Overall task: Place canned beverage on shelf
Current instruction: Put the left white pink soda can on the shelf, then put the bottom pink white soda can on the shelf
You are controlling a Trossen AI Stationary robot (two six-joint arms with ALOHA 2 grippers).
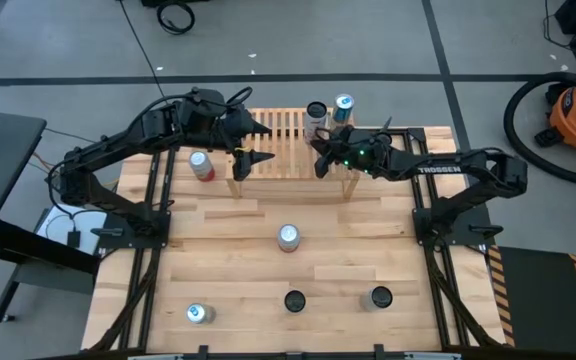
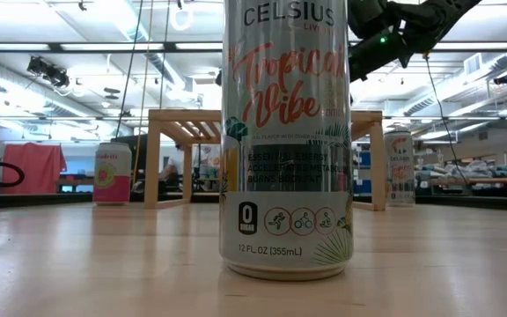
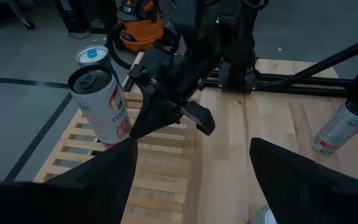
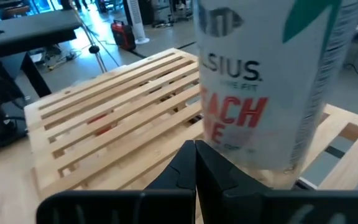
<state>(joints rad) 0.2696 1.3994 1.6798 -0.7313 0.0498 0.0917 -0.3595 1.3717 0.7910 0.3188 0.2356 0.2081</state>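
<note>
The wooden shelf [image 1: 283,150] stands at the table's far middle, slats up. Two cans stand on its far right end: a white-and-red one [image 1: 316,115] [image 3: 101,106] [image 4: 272,93] and a blue-topped one [image 1: 343,103] [image 3: 92,55] behind it. My right gripper [image 1: 321,163] [image 4: 194,152] is shut and empty, over the slats just on the near side of the white-and-red can. My left gripper [image 1: 255,145] [image 3: 191,180] hovers open above the shelf's left part with nothing between its fingers. My right gripper points its shut fingertips [image 4: 194,149] level at the foot of the white-and-red can's left side [image 4: 219,140]. Whether they touch it, I cannot tell. The can stands upright on the slats.
A red can [image 1: 201,165] [image 2: 113,173] stands on the table left of the shelf, another can [image 2: 400,167] [image 3: 344,127] by the shelf's right leg. One can [image 1: 288,237] [image 2: 289,141] stands mid-table, three more [image 1: 198,314] [image 1: 295,300] [image 1: 378,297] near the front edge.
</note>
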